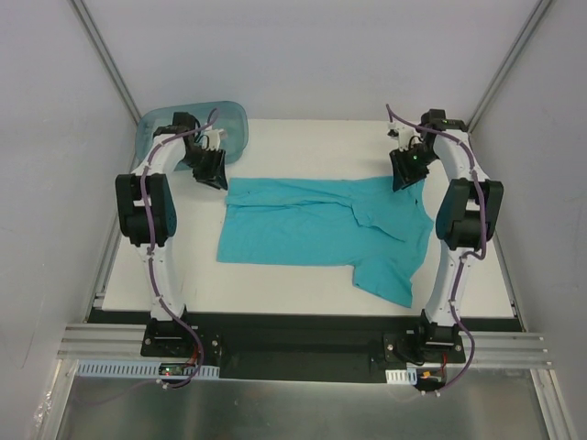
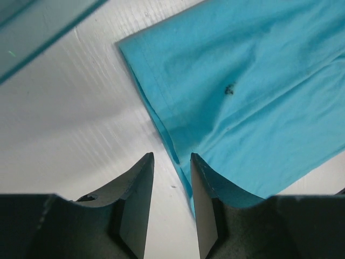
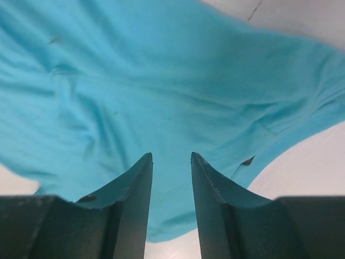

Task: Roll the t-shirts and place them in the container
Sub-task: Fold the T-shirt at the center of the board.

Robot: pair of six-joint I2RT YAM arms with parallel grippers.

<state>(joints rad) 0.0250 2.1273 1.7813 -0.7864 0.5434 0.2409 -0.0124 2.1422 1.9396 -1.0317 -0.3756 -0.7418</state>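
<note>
The turquoise t-shirt (image 1: 312, 225) lies flat across the white table (image 1: 303, 147), one sleeve (image 1: 390, 275) reaching toward the near right. My left gripper (image 1: 213, 176) hovers at the shirt's far left corner. In the left wrist view it (image 2: 171, 159) is open, and the shirt's (image 2: 242, 97) hemmed edge runs on the table below the gap, nothing pinched. My right gripper (image 1: 404, 176) is over the shirt's far right part. In the right wrist view it (image 3: 171, 156) is open above the fabric (image 3: 161, 81), holding nothing.
A translucent blue-green plastic bin (image 1: 234, 124) sits at the table's far left corner, just behind the left arm; its rim (image 2: 32, 27) shows in the left wrist view. Grey enclosure walls stand on both sides. Metal rails run along the near edge.
</note>
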